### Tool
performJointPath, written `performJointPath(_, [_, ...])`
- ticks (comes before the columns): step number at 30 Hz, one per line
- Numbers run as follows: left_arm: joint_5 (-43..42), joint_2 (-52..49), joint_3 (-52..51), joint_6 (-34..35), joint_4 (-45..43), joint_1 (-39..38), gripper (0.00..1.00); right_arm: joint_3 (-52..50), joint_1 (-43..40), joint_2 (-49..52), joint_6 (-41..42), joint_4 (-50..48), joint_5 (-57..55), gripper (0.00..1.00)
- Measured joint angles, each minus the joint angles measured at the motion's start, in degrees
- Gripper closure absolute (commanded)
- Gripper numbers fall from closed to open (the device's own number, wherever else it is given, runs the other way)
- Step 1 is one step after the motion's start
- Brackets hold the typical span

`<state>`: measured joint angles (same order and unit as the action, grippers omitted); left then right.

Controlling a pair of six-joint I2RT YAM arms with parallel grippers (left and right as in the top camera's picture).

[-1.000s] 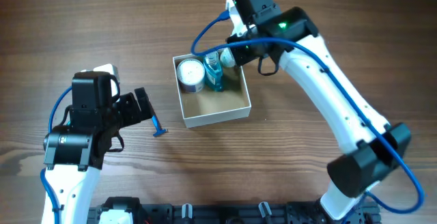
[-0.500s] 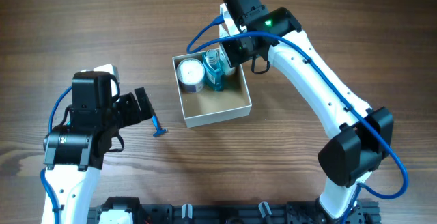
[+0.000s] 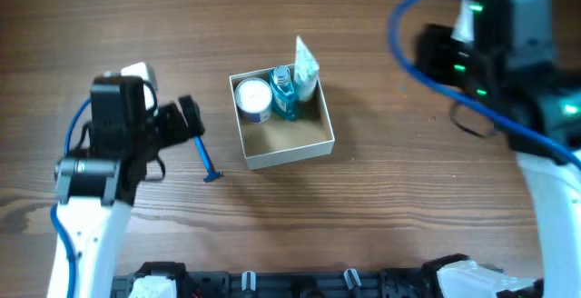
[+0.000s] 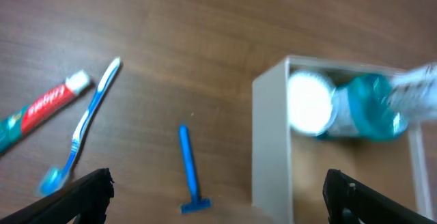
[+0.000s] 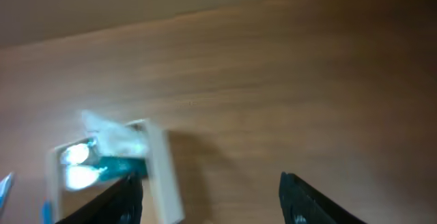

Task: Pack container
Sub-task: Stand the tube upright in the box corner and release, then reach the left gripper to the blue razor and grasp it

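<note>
Wood table [image 3: 390, 198] first, with bare grain on the far side, on the right and toward the near edge. Right arm [image 3: 508, 34] blurred at the far right corner, well apart from everything; left arm [image 3: 109, 162] along the left edge. Near the middle, the container [image 3: 289, 158]: square, shallow, white-walled, its tan floor bare in the near half. Packed along its far wall: a white round jar [image 3: 253, 98] in the left corner, a blue bottle [image 3: 284, 98] just beside it, a white tube [image 3: 306, 65] leaning out over the far rim. Between container and left arm, a blue razor [image 3: 207, 160] flat on the wood, near the left wall but apart from it. Left gripper [image 4: 218, 200] spread wide and holding nothing, facing razor and container wall. Right gripper [image 5: 212, 200] likewise parted and empty, with the container small and blurred low at the left of that view. Only from the left wrist: a toothbrush [image 4: 85, 125] and a toothpaste tube [image 4: 41, 108] lying side by side, left of the razor and unseen from overhead.
</note>
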<state>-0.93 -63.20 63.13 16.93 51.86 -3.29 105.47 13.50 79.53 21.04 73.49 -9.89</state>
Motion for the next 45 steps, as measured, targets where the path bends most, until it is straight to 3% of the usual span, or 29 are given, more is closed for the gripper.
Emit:
performJointPath(6, [-0.1, -14.8, 5.5, 2.8, -3.0, 0.0, 0.01, -0.4, -11.0, -0.2, 1.1, 7.1, 2.9, 0.34])
performJointPath(8, [-0.2, -20.1, 5.5, 3.4, -4.9, 0.0, 0.07, -1.4, -12.7, -0.3, -0.1, 7.3, 5.0, 0.34])
performJointPath(9, [-0.2, -22.6, 5.5, 3.7, -5.7, 0.0, 0.14, -2.2, -13.6, -0.3, -0.8, 7.4, 6.1, 0.35])
performJointPath(10, [-0.3, -24.5, 5.5, 4.0, -6.4, 0.0, 0.27, -3.2, -14.6, -0.2, -1.5, 7.5, 7.1, 0.34])
performJointPath(11, [-0.3, -26.9, 5.5, 4.3, -7.2, 0.0, 0.50, -4.2, -15.4, -0.2, -2.3, 7.6, 8.0, 0.35])
performJointPath(13, [-0.5, -31.2, 5.5, 4.7, -8.2, 0.0, 0.79, -6.1, -16.8, -0.2, -4.1, 7.9, 9.3, 0.35])
performJointPath(14, [-0.5, -32.5, 5.5, 4.7, -8.6, 0.0, 0.88, -6.8, -17.2, -0.2, -4.9, 7.9, 9.7, 0.35])
performJointPath(16, [-0.5, -34.1, 5.5, 4.6, -9.5, 0.0, 0.96, -8.0, -18.2, -0.2, -6.0, 8.0, 10.3, 0.35])
performJointPath(23, [-0.6, -35.6, 5.5, 3.8, -16.1, -0.7, 0.96, -8.6, -19.1, -0.2, -7.9, 7.3, 11.9, 0.35])
performJointPath(31, [-0.7, -37.9, 5.5, 1.2, -21.5, -7.0, 0.96, -8.6, -19.1, -0.2, -8.4, 7.1, 12.5, 0.35])
performJointPath(45, [-1.8, -38.0, 5.5, -1.7, -24.1, -11.4, 0.96, -8.6, -19.1, -0.2, -9.0, 7.1, 12.5, 0.35])
